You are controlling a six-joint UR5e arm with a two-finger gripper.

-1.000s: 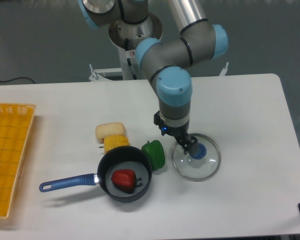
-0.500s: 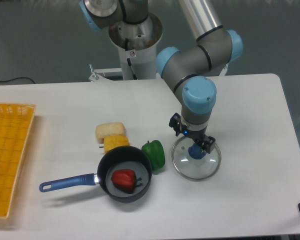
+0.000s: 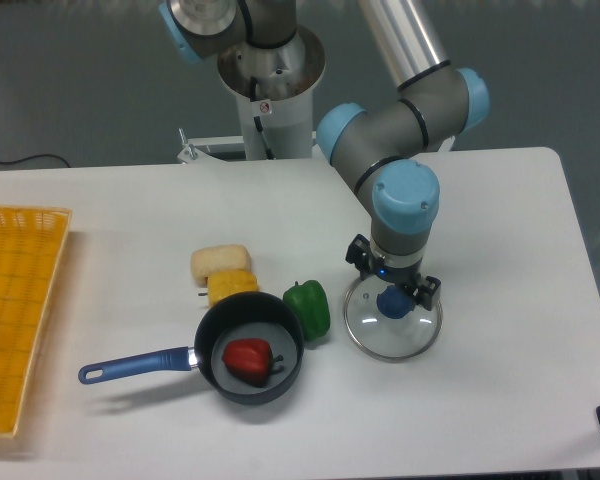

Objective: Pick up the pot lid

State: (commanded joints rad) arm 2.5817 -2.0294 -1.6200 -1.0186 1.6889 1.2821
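The gripper [image 3: 394, 277] reaches down from above over the pot lid, its fingers apart. Below and between those fingers is the lid's round blue knob [image 3: 395, 303]; one finger stands to its upper left, the other to its upper right. Lying flat on the white table, the transparent lid [image 3: 391, 342] has a thin metallic rim. Whether the fingertips are level with the knob or above it, I cannot tell.
Left of the lid lies a green pepper [image 3: 308, 309], touching or close to a black pan [image 3: 250, 396] with a blue handle and a red pepper [image 3: 247, 359] inside. Behind are a yellow pepper [image 3: 228, 286] and a tan item [image 3: 219, 261]. An orange crate [image 3: 48, 222] stands far left.
From its earlier place left of the knob, the gripper has moved right, over the lid, with a slight further shift and turn since the middle frame. The lid has not moved.
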